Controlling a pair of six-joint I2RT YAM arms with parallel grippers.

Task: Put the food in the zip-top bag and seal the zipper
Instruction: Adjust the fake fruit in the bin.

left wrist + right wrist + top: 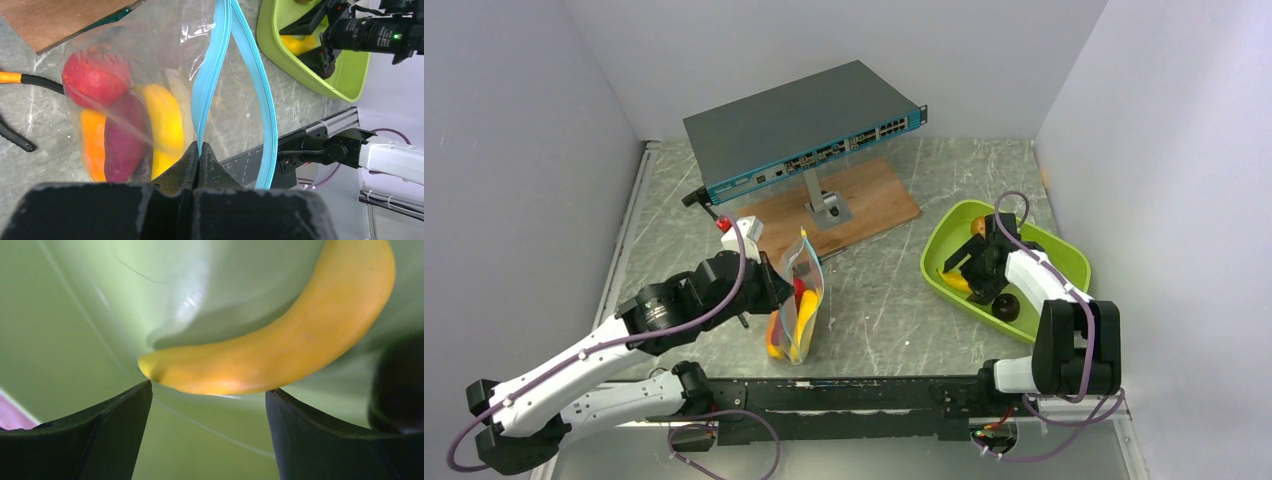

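two arms share the loading step: the left gripper [198, 150], jaws pinched on the zipper [215, 75], holds the part-filled zip-top bag [802, 300] upright on the table [874, 300]; farther off, the right gripper [209, 390], jaws gaping astride a banana [280, 340] in the green tray [944, 235], probably must close next.

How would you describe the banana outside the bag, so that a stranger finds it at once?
Look at the lime-green tray on the table's right side. The banana lies by its left wall, below the right arm's open fingers. It is the only long, curved yellow piece there; the fruit beside it is dark and round.
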